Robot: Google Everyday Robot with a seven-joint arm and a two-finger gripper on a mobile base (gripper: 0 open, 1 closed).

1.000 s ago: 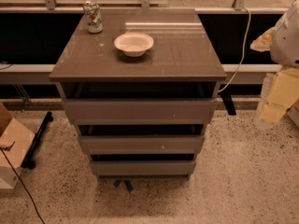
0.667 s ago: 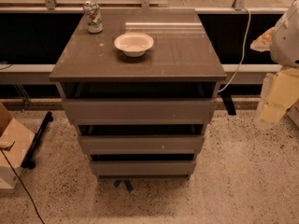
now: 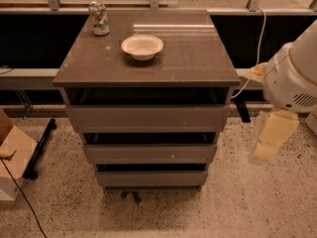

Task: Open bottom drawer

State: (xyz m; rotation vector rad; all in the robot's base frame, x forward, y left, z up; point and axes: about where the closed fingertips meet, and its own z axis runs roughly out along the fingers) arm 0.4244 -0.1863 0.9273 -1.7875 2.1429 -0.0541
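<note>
The grey-brown cabinet (image 3: 148,58) stands in the middle with three drawer fronts. The bottom drawer (image 3: 151,178) is the lowest and narrowest front, plain and without a handle, with a dark gap above it. The middle front (image 3: 148,152) carries a small white speck. The top front (image 3: 146,117) is the widest. My arm's white housing (image 3: 292,76) is at the right edge. My cream-coloured gripper (image 3: 270,139) hangs below it, to the right of the cabinet at the height of the top drawer, apart from every drawer.
A white bowl (image 3: 142,46) and a drink can (image 3: 100,18) stand on the cabinet top. A cardboard box (image 3: 12,157) and a black bar (image 3: 40,148) lie on the speckled floor at left. A cable (image 3: 257,38) hangs at the right rear.
My arm has moved down and to the left, closer to the cabinet's right side. The drawers, bowl and can have not moved.
</note>
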